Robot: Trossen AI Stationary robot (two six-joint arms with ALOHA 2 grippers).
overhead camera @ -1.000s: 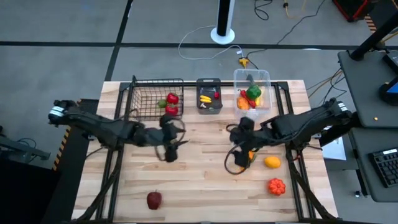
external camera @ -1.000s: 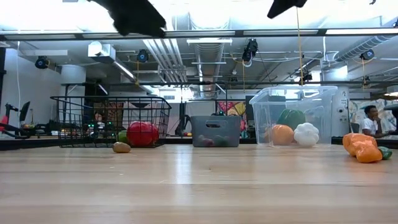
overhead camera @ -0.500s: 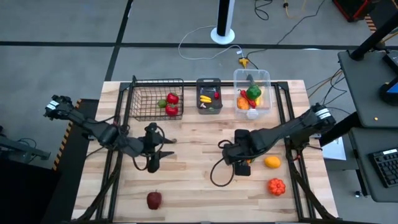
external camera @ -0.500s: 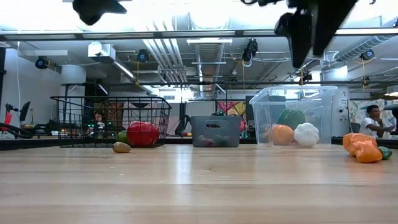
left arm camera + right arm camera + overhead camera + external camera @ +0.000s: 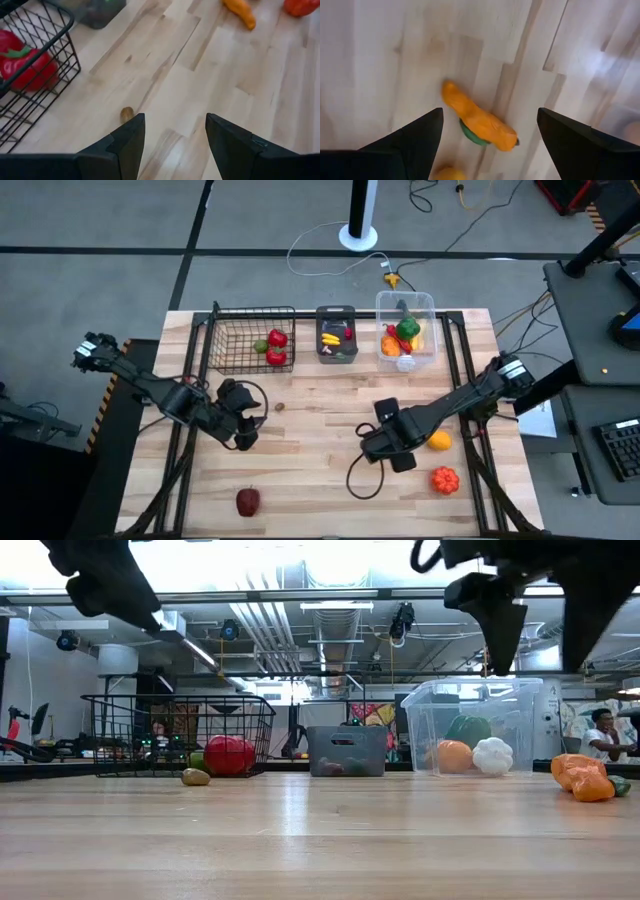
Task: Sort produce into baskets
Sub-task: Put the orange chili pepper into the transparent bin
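One orange pepper (image 5: 476,119) is lying on the table (image 5: 320,470) at about four o'clock from centre; it looks light, stiff and slippery, best pinched across its middle. The right pincer (image 5: 489,145) is hovering above it, spread and empty; the left pincer (image 5: 175,135) is waiting, spread, at nine o'clock.
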